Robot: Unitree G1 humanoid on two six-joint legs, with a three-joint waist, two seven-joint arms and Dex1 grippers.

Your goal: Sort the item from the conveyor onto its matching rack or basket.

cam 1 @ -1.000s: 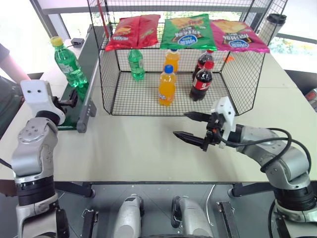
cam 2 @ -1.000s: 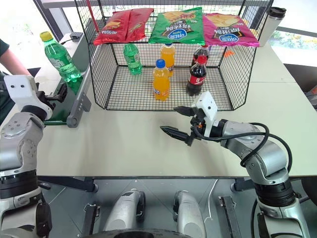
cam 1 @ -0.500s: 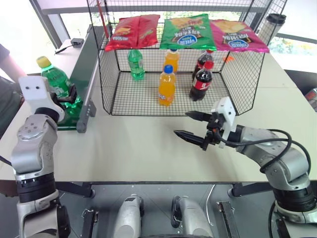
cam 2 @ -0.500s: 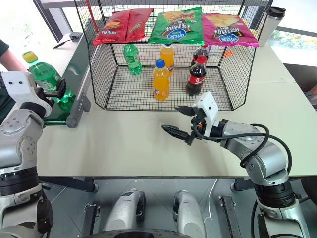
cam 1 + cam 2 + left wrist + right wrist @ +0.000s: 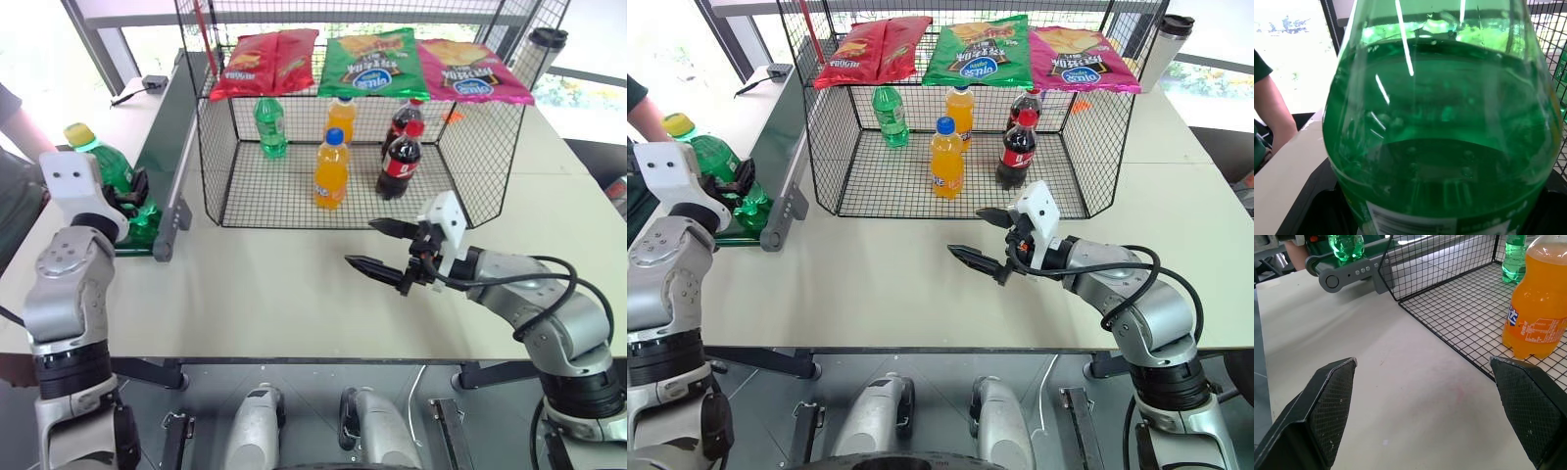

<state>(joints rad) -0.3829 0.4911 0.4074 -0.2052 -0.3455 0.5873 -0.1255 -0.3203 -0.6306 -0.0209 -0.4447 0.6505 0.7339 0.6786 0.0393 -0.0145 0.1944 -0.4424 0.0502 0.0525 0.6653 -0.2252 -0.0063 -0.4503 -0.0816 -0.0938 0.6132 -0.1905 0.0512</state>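
Left eye view: left end effector [image 5: 135, 188] clamped on the tilted bottle [image 5: 110, 171] at the conveyor [image 5: 168, 108] end, beside the basket [image 5: 345, 186]; right end effector [image 5: 384, 248] spread empty.

Three snack bags lie along the top back: a red bag [image 5: 262, 61], a green bag [image 5: 373, 61] and a pink bag [image 5: 472, 69]. Below stand a green-capped bottle [image 5: 269, 125], two orange bottles [image 5: 330, 169], and two cola bottles [image 5: 398, 162]. A dark-lidded tumbler [image 5: 537, 54] stands near the table's [image 5: 274, 294] far right edge. A person's arm [image 5: 20, 127] shows past the left edge.
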